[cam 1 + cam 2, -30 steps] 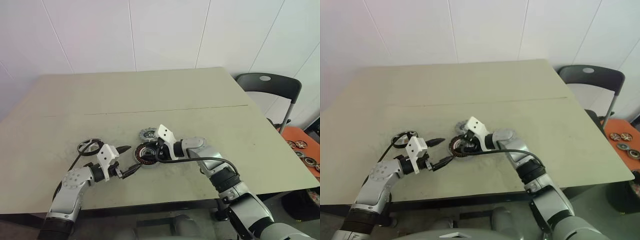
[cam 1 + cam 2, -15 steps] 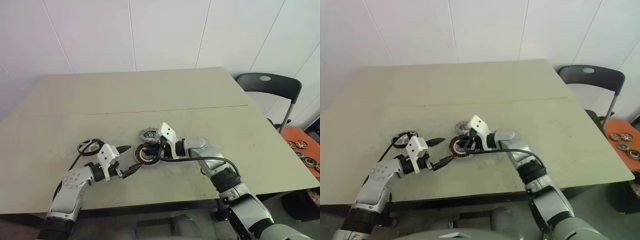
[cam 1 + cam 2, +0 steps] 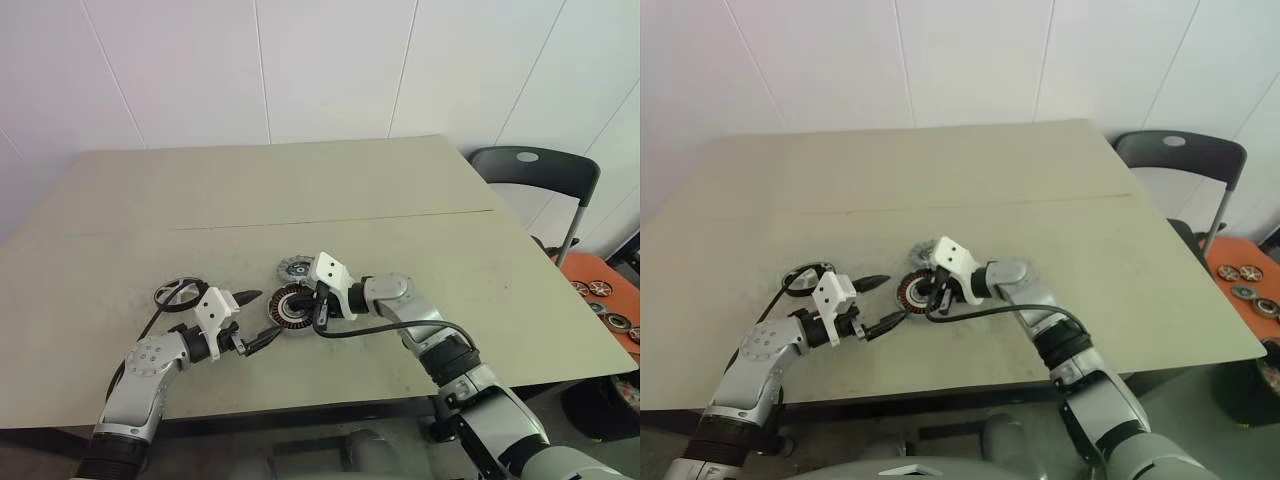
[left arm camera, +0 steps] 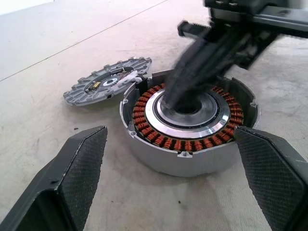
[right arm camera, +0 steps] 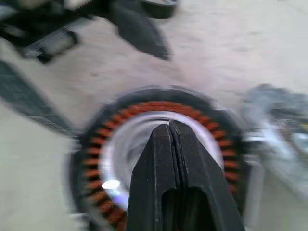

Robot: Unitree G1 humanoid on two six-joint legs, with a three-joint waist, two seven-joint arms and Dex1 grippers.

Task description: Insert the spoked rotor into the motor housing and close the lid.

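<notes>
The motor housing sits on the worktop just beyond the tips of the left gripper's wide-apart fingers, while the right gripper's fingers, pressed together, dip into its centre, hiding the hub. One lid lies flat just beside the housing, beyond both grippers. One spoked rotor lies outside the left fingers.
</notes>
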